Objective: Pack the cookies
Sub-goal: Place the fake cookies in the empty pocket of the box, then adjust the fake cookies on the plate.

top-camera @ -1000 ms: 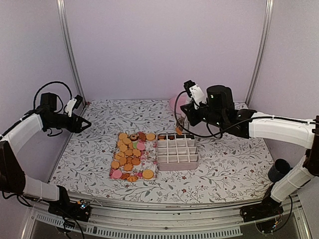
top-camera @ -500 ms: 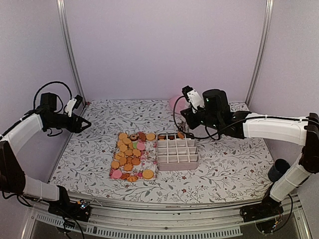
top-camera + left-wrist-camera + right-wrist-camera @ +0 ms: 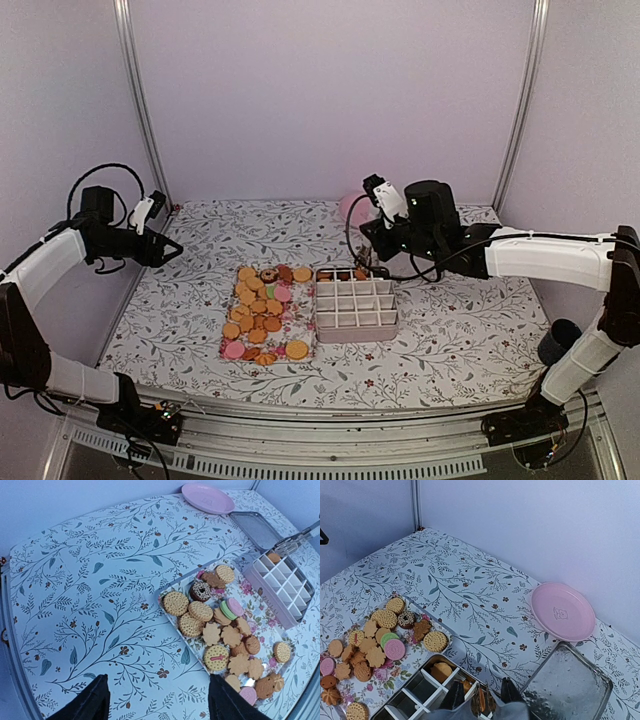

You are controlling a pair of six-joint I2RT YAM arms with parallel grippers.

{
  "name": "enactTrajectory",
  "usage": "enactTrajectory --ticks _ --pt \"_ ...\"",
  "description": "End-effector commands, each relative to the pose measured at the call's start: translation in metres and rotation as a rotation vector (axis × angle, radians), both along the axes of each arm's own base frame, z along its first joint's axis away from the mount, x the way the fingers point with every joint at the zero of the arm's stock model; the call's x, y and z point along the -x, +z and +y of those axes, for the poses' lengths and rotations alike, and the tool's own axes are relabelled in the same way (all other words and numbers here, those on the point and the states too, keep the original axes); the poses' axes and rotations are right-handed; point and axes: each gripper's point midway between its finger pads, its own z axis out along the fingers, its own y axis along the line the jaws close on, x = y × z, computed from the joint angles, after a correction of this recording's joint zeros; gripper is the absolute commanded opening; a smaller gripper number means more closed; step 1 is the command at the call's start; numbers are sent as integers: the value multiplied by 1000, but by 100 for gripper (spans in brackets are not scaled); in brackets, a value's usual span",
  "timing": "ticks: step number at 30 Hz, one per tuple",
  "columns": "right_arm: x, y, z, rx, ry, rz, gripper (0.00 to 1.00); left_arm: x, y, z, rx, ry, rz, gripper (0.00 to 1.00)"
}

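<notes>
The right gripper point(image 3: 481, 690) pinches one cookie point(image 3: 481, 703) on edge to slot it into the divider box's point(image 3: 355, 325) back cell, while the left gripper point(image 3: 157, 685) hangs aside, jaws apart.

Matt cookies point(image 3: 201, 611), smooth plate point(image 3: 207, 497)

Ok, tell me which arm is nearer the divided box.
Right. The right arm reaches to the far right corner of the divided box, its fingers down at a far-row cell. The left arm hangs well off to the left, beyond the cookie tray.
</notes>
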Motion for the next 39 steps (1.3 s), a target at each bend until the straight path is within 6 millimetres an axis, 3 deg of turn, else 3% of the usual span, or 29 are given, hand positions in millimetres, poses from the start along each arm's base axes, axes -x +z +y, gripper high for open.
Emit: enactTrajectory --ticks 1,11,15,16,19,25,29,35,39 --pt "-3 36 1 -66 6 -58 26 -3 6 3 4 7 -23 68" --pt "10 61 7 -112 49 -79 26 -3 6 4 -3 9 -25 68" --pt "37 66 36 -111 125 -80 27 -4 3 5 -7 11 -17 68" --pt "45 76 47 -126 150 -92 27 -4 3 5 -6 13 -16 68" --pt "80 79 83 -143 247 -79 27 -4 3 5 -8 14 -16 68" --pt "149 59 146 -155 430 -2 27 -3 2 6 -15 16 -16 68" --pt "179 42 175 -163 505 60 27 -3 1 6 -13 16 -12 68" --pt "200 19 197 -159 572 116 29 -2 2 6 -14 18 -14 68" --pt "200 2 203 -130 576 135 30 -1 0 6 -15 17 -9 68"
